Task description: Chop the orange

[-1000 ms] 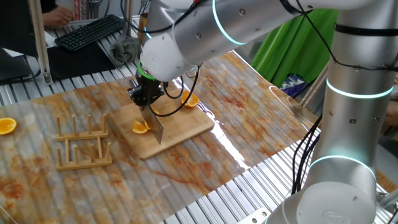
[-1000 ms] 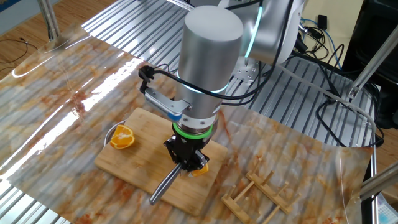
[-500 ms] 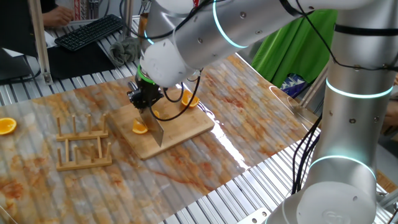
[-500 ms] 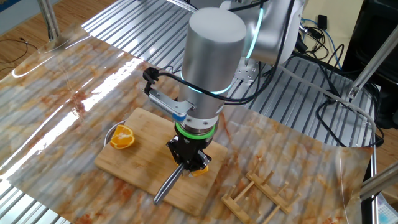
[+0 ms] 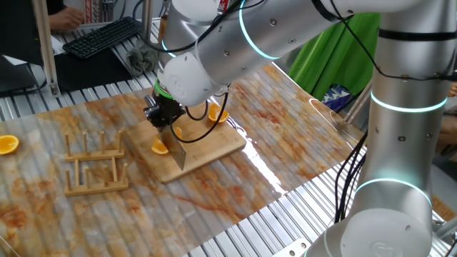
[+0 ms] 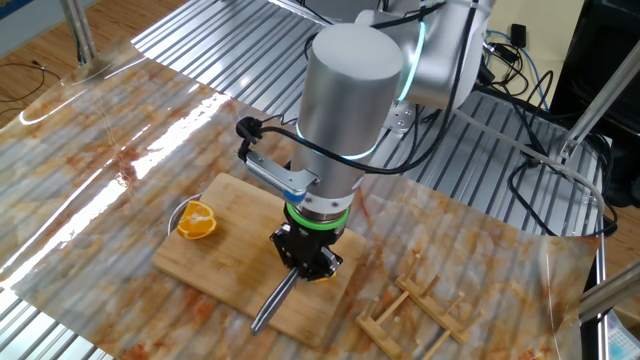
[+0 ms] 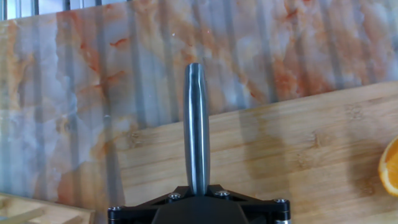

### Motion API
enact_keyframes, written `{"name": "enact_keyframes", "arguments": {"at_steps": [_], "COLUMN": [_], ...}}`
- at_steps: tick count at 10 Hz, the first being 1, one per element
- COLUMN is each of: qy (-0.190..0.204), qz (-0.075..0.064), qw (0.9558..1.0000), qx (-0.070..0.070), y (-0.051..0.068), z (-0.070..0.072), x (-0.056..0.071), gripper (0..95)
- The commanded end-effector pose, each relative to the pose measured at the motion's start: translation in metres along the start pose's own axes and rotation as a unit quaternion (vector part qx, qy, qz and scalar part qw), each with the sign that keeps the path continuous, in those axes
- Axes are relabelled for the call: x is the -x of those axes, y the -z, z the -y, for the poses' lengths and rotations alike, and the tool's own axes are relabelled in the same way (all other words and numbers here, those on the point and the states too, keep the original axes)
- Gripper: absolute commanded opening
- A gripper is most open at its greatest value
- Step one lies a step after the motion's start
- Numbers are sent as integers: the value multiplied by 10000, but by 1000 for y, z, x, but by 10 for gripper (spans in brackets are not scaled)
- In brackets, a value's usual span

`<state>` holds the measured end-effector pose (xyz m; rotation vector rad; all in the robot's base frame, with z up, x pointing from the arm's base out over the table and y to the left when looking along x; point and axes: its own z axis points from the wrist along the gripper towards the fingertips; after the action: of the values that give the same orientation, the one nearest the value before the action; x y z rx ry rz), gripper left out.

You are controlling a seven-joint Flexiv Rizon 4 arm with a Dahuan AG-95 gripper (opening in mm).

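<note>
The orange (image 5: pixel 160 147) is a small bright piece on the wooden board (image 5: pixel 221 145), just left of the knife blade (image 5: pixel 176 150). From the other fixed view it (image 6: pixel 324 273) is mostly hidden under the hand. My gripper (image 5: pixel 163 116) (image 6: pixel 305 255) hangs right above it, shut on the steel knife (image 6: pixel 271 303), which slants down to the board. In the hand view the knife (image 7: pixel 197 124) runs straight out from my gripper (image 7: pixel 198 200) across the board (image 7: pixel 298 155) edge and over the table.
A dome-shaped orange half (image 5: pixel 216 113) (image 6: pixel 197 221) lies at the board's far end. Another half (image 5: pixel 7 144) sits at the table's left edge. A wooden rack (image 5: pixel 96 164) (image 6: pixel 415 310) stands beside the board. An orange piece (image 7: pixel 390 168) shows at the hand view's right edge.
The gripper and knife have drifted a little sideways along the board toward the rack side. The orange pieces have stayed in place.
</note>
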<state>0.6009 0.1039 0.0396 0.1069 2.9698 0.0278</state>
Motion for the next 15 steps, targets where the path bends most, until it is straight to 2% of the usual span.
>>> {"name": "enact_keyframes", "arguments": {"at_steps": [1,5,7,9,11,14,15], "qy": [18,-14,-46,-85,-211,-187,-160], "qz": [61,148,331,346,561,455,319], "qw": [10000,9999,9994,9994,9981,9987,9993], "qx": [-26,-25,-13,28,147,128,85], "y": [-1,0,-1,1,0,0,4], "z": [1,1,1,3,2,3,4], "x": [-2,-5,-10,-11,-13,-13,-13], "gripper": [0,0,0,0,0,0,0]}}
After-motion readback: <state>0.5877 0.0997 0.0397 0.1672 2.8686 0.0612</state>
